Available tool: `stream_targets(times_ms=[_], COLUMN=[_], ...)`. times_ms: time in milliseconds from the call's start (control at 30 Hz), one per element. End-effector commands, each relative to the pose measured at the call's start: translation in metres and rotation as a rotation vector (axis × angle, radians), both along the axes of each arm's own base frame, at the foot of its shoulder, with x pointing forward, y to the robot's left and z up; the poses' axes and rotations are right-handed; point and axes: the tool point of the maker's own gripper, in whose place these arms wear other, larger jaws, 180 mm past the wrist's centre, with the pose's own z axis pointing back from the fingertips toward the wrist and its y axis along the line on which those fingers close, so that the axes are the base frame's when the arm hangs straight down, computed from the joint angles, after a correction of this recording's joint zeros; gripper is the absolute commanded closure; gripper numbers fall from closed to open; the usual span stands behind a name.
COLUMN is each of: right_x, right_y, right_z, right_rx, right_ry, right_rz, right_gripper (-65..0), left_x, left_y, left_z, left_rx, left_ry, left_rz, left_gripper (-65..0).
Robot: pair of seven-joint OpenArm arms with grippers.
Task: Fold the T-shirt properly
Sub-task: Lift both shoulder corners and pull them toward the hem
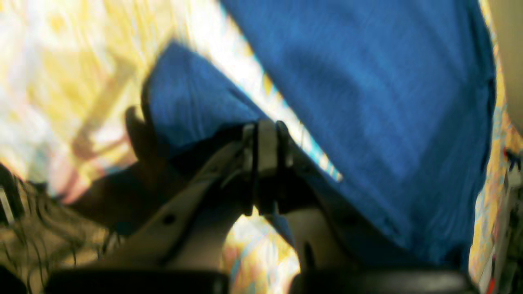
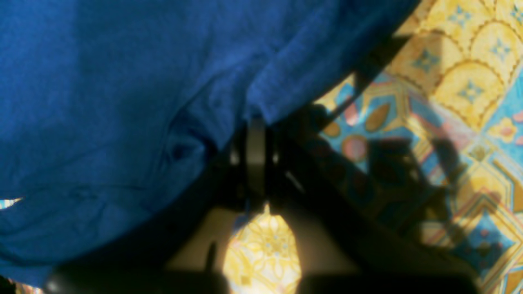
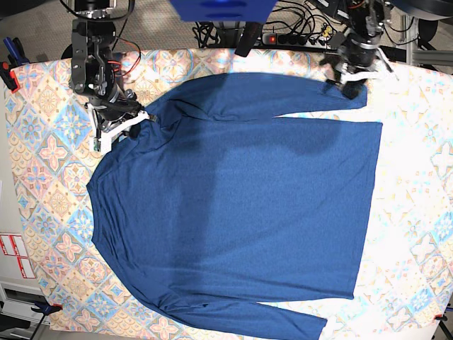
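The dark blue long-sleeved T-shirt [image 3: 233,198] lies spread flat on the patterned tablecloth, with one sleeve stretched along the far edge and the other along the near edge. My left gripper [image 3: 352,86] is at the far right, shut on the end of the far sleeve. In the left wrist view its fingers [image 1: 266,139] are pressed together with the blue T-shirt [image 1: 367,102] fabric caught between them. My right gripper [image 3: 141,117] is at the far left shoulder by the collar. The right wrist view shows the right gripper [image 2: 256,134] shut on a fold of the T-shirt [image 2: 102,102] edge.
The pastel tablecloth [image 3: 49,156] covers the whole table. Cables and a power strip [image 3: 297,35] lie behind the far edge. Red-and-white labels [image 3: 14,255] sit off the left side. Both arm bases stand at the far corners.
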Motion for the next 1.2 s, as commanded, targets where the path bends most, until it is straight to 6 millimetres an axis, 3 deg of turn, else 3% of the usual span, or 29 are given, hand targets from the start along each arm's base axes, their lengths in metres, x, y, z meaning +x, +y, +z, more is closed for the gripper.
stream_targets(times_ms=[0,167,533,633,800,900,1167], right_x=[0.01,0.013,0.055,0.066,0.079,0.078,0.075], right_y=[-0.002,-0.002,-0.002,-0.002,-0.004,-0.006,-0.007], right_z=[0.011,0.013,0.04,0.047,0.048,0.04,0.033], right_rx=[-0.003,-0.004,-0.003,-0.003,0.0,0.001,-0.001], right_ry=[-0.047,-0.055,-0.153,-0.178,-0.187,-0.163,-0.143], right_rz=[0.003,0.003,0.005,0.003,-0.003,-0.01,-0.014], right_gripper=[-0.4,-0.4,-0.4,-0.4,-0.4,-0.4,-0.4], left_x=[0.008,0.029,0.086,0.096,0.11,0.117,0.119], left_y=[0.008,0.026,0.045,0.047,0.057,0.047,0.034], left_z=[0.014,0.032,0.07,0.072,0.054,0.034,0.003], left_rx=[0.028,0.069,0.14,0.136,0.125,0.086,0.041], left_ry=[-0.049,-0.114,-0.251,-0.269,-0.243,-0.206,-0.14], left_rz=[0.007,0.032,-0.013,-0.005,0.011,-0.004,-0.022], left_gripper=[0.0,0.0,0.0,0.0,0.0,0.0,-0.5])
